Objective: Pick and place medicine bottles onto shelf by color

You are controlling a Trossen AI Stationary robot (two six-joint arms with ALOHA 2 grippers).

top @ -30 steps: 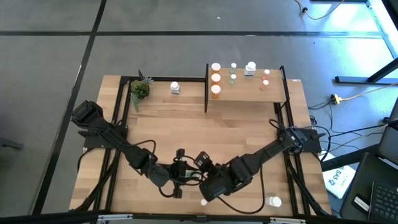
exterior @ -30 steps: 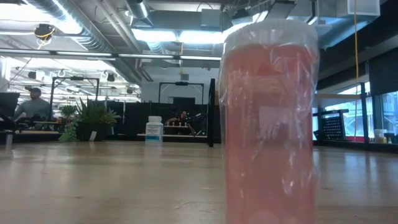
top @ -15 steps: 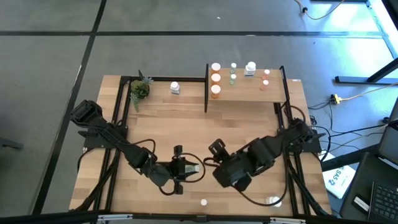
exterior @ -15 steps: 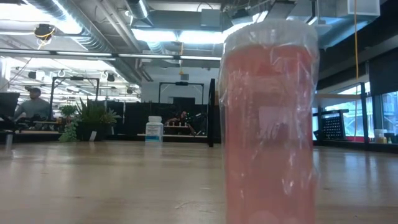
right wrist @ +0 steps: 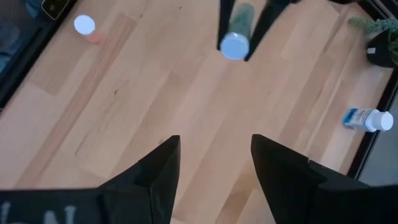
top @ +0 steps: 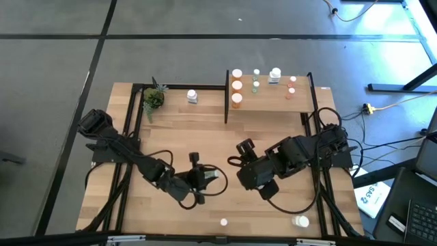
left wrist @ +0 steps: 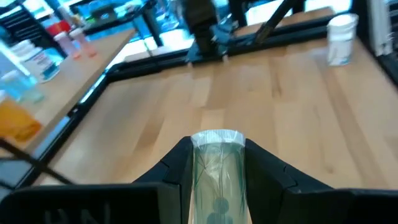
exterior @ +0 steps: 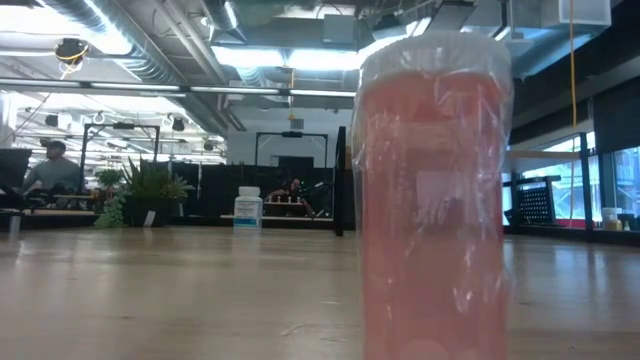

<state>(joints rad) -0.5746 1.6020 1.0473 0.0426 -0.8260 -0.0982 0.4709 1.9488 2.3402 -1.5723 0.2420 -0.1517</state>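
Observation:
My left gripper [top: 207,176] is over the middle of the table, left of centre, shut on a green bottle [left wrist: 217,177] with a white cap [right wrist: 234,46]. My right gripper [top: 240,154] is open and empty, right of the left one; its fingers [right wrist: 158,168] stand apart over bare wood. A pinkish-red bottle [top: 223,221] stands on its base near the front edge and fills the low view [exterior: 435,200]. The shelf [top: 273,101] at the far right carries orange [top: 236,100], green [top: 255,85], white [top: 274,75] and pinkish-red [top: 291,91] bottles. My left gripper pinches the green bottle's body [left wrist: 217,186] between its two fingers [left wrist: 177,165], one on each side. The fingers lie level, pointing toward the table's right edge, along the bottle. The capped end [left wrist: 216,138] sticks out past the fingertips.
A small potted plant [top: 153,98] and a white bottle [top: 192,96] stand at the far left of the table. Another white bottle [top: 300,221] lies near the front right corner. The shelf's black post [top: 226,96] rises at its left end.
My right gripper has drawn back from the left gripper, toward the table's far and right edges. My left gripper has gone a little toward the far edge with the green bottle between its fingers.

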